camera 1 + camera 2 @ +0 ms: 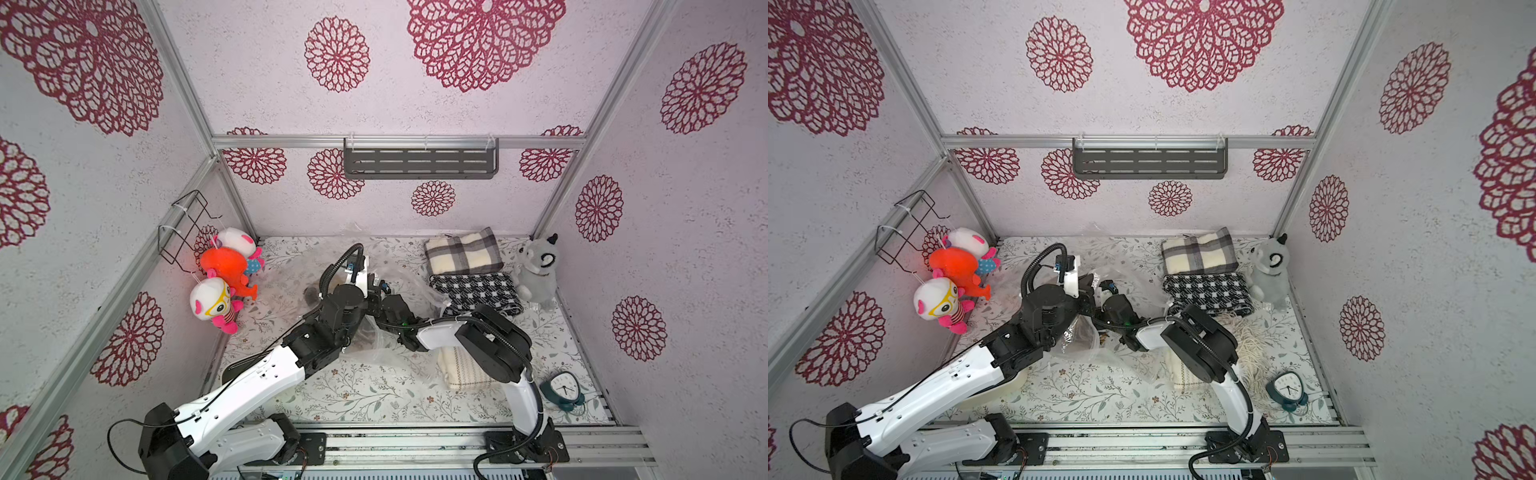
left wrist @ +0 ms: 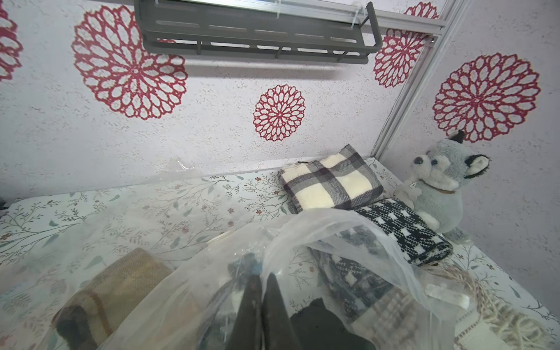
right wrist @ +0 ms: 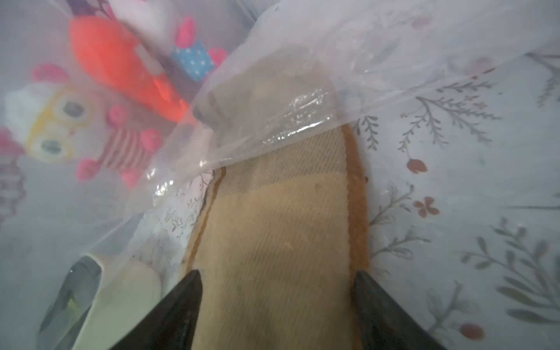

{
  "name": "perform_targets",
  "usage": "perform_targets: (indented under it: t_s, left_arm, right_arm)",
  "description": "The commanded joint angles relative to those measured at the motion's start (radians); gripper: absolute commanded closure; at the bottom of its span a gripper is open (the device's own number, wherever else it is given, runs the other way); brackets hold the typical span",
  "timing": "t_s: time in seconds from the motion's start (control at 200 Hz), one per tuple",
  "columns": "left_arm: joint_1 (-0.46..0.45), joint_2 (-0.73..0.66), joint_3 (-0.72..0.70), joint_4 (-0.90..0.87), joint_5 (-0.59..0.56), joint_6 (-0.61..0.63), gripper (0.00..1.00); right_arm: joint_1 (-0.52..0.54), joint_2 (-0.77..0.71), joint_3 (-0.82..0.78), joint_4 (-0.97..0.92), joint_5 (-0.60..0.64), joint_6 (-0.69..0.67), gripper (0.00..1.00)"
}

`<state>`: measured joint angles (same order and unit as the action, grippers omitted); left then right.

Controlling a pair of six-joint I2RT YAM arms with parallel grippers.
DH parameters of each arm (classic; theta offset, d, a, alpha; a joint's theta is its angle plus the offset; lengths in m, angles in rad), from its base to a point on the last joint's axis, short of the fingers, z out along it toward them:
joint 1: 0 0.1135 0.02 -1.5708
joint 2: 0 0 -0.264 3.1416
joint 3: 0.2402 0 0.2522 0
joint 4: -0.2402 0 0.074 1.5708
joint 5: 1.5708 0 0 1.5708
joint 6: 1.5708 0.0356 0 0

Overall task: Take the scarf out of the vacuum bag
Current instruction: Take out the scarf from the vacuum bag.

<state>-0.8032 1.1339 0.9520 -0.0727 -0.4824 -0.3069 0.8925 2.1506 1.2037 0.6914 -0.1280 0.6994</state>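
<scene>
The clear, crinkly vacuum bag point(image 1: 376, 351) point(image 1: 1084, 340) lies mid-table beneath both crossed arms. In the left wrist view my left gripper point(image 2: 263, 277) is shut on a raised fold of the bag point(image 2: 333, 230), holding its mouth up. A folded tan scarf point(image 2: 121, 281) lies inside, blurred by the film. In the right wrist view my right gripper point(image 3: 277, 274) is open inside the bag point(image 3: 272, 106). Its fingers stand on either side of the tan scarf point(image 3: 272, 227), which fills the gap between them. Both grippers are hidden by the wrists in both top views.
At the back right lie a folded plaid scarf point(image 1: 463, 251) and a black-and-white scarf point(image 1: 473, 293), beside a grey plush point(image 1: 536, 272). A cream fringed scarf point(image 1: 461, 368) and a clock point(image 1: 563, 390) sit at the front right. Plush toys point(image 1: 224, 270) hang at the left wall.
</scene>
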Motion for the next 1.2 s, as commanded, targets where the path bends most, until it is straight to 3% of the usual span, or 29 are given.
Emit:
perform_targets:
  t_s: [0.0,0.195,0.3,0.36,0.45,0.53,0.565,0.791,1.031,1.191]
  left_arm:
    - [-0.006,0.007,0.0,0.019,0.018,-0.005,1.0]
    - [-0.014,-0.009,-0.011,0.017,0.003,-0.004,1.0]
    - [-0.017,-0.022,-0.024,0.026,-0.003,-0.007,1.0]
    - [-0.017,-0.027,-0.031,0.025,-0.01,-0.008,1.0]
    - [-0.017,-0.032,-0.039,0.024,-0.018,-0.012,1.0]
    - [-0.017,-0.028,-0.046,0.025,-0.032,-0.014,1.0]
    - [-0.017,-0.024,-0.049,0.028,-0.045,-0.012,1.0]
    - [-0.007,0.009,-0.071,0.037,-0.115,-0.006,1.0]
    - [0.032,0.042,-0.065,0.043,-0.131,0.003,1.0]
    - [0.037,0.038,-0.07,0.057,-0.156,0.016,1.0]
  right_arm:
    - [0.01,0.043,0.045,0.019,-0.032,0.011,0.19]
    - [0.016,0.086,0.072,0.002,-0.028,0.007,0.19]
    - [0.022,0.116,0.103,0.011,-0.056,0.003,0.26]
    - [0.02,0.135,0.129,-0.005,-0.078,0.002,0.41]
    - [0.02,0.145,0.131,0.009,-0.106,0.007,0.74]
    - [0.02,0.131,0.111,0.028,-0.102,0.006,0.87]
    - [0.02,0.119,0.099,0.032,-0.096,0.004,1.0]
    - [0.02,0.011,-0.004,0.013,-0.056,-0.024,1.0]
    - [0.023,-0.141,-0.102,-0.142,-0.029,-0.088,1.0]
    - [0.026,-0.246,-0.224,-0.181,0.058,-0.097,1.0]
